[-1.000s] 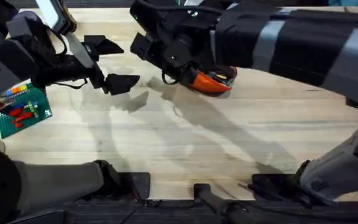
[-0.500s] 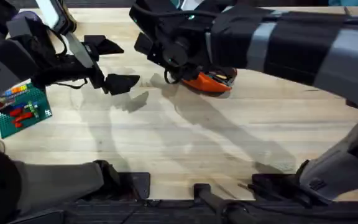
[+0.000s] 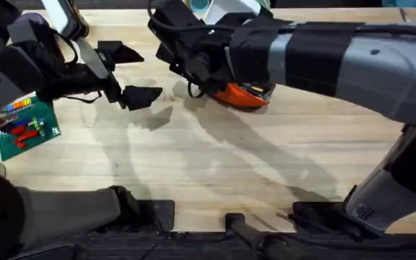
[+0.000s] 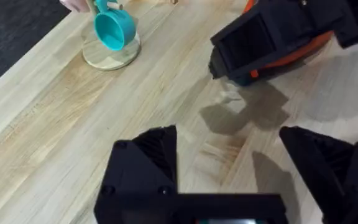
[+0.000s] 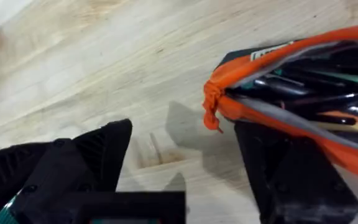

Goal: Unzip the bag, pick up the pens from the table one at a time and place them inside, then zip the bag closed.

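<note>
The orange bag (image 3: 245, 95) lies on the table (image 3: 215, 166) at the back middle. Its zipper stands open in the right wrist view, where slim pens (image 5: 303, 84) lie inside the bag (image 5: 260, 68). My right gripper (image 3: 183, 72) reaches across to the bag's left end. It is open (image 5: 185, 134), one finger (image 5: 291, 174) against the bag's side and the other (image 5: 98, 155) out on bare wood. My left gripper (image 3: 132, 72) hovers open to the left, apart from the bag. In its wrist view it is open (image 4: 229, 162) over wood, with the right gripper (image 4: 272, 37) and bag (image 4: 303, 55) beyond.
A green baseplate with multicoloured toy bricks sits at the table's left edge. A teal cup (image 4: 114, 28) hangs on a round-based wooden stand (image 4: 107, 57) at the back. Bare wood stretches across the middle and front of the table.
The right arm has shifted a little to the left over the bag, its gripper staying at the bag's left end. The left arm and the bag have not moved.
</note>
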### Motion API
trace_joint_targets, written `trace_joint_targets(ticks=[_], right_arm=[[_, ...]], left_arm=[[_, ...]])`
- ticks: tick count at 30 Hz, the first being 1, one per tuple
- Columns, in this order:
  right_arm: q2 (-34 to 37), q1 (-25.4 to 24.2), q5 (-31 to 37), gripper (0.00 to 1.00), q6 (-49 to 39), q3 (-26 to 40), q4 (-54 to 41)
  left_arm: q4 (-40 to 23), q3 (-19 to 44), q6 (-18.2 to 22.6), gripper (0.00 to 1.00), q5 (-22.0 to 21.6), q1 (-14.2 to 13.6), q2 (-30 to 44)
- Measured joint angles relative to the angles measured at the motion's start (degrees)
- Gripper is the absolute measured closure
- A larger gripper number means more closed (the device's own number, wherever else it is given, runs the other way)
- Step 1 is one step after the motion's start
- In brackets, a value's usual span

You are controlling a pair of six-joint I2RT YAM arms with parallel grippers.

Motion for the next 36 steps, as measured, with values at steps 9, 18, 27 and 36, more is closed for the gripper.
trace_joint_targets(ticks=[9, 18, 27, 36], right_arm=[[2.43, -0.58, 0.82, 0.083, -0.22, 0.01, 0.8], [2.46, -0.65, 1.94, 0.361, -0.43, 0.02, 0.82], [2.45, -0.7, 3.01, 0.659, -0.52, 0.02, 0.82], [2.46, -0.76, 3.19, 0.953, -0.62, 0.02, 0.82]], left_arm=[[-0.01, 0.0, 0.0, 0.008, 0.0, 0.0, 0.0], [-0.02, 0.0, 0.0, 0.007, 0.0, 0.0, 0.0], [-0.02, 0.0, 0.0, 0.008, -0.02, 0.0, 0.0], [0.0, 0.0, 0.0, 0.008, -0.02, 0.0, 0.0]])
